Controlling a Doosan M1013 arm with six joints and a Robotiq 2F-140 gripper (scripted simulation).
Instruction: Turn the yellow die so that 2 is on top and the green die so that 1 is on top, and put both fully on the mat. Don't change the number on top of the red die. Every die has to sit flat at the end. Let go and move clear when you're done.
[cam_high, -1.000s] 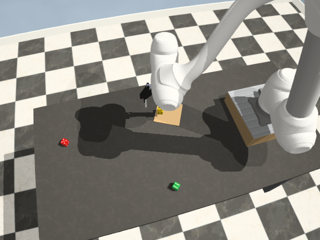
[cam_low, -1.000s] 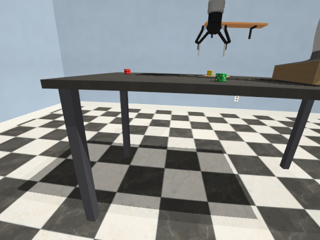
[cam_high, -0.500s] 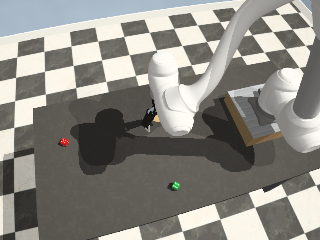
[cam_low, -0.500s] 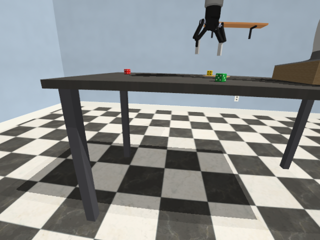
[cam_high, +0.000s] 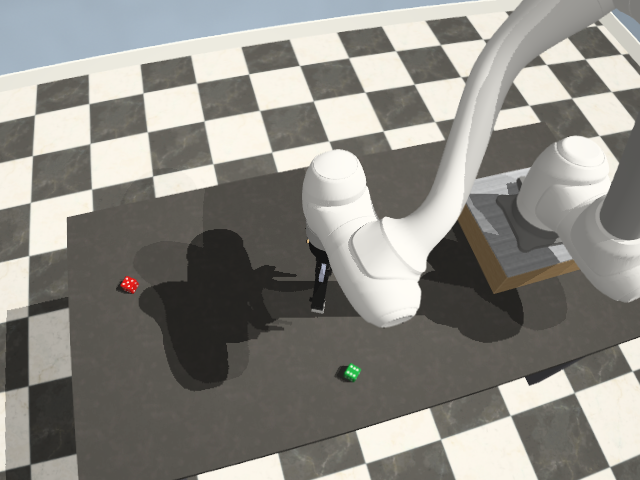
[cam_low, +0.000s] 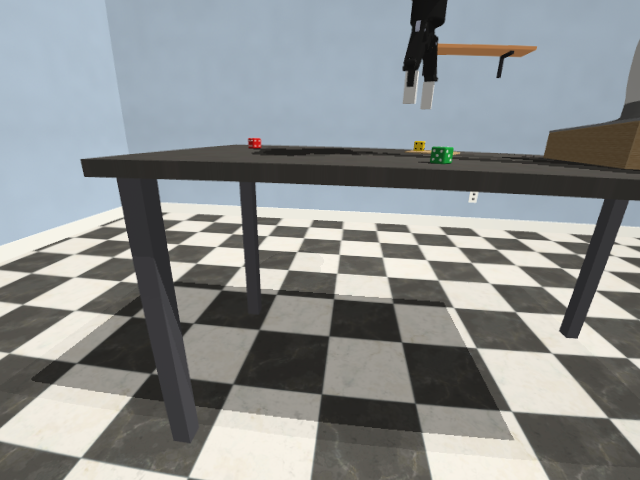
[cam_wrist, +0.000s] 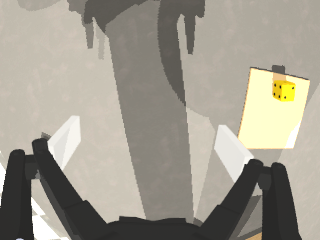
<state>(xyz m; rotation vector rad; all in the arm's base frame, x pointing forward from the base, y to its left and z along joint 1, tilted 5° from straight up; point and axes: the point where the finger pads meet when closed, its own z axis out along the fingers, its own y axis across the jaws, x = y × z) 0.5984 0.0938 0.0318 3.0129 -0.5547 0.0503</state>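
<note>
red die (cam_high: 128, 284): red, white pips | green die (cam_high: 351, 372): green, white pips | yellow die (cam_wrist: 284, 90): yellow, dark pips | mat (cam_wrist: 263, 120): pale tan | table (cam_high: 129, 413): dark grey | floor (cam_low: 361, 361): black-and-white checks

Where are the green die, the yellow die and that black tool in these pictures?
green die (cam_high: 352, 372), top view, its upper face
yellow die (cam_wrist: 284, 90), wrist view, its middle
tool (cam_low: 418, 98), exterior view, between its open fingertips

The table (cam_high: 129, 413) looks matt dark; the arm (cam_high: 361, 248) smooth glossy white; its base block (cam_low: 589, 144) wood-grained; the floor (cam_low: 361, 361) polished marble.
</note>
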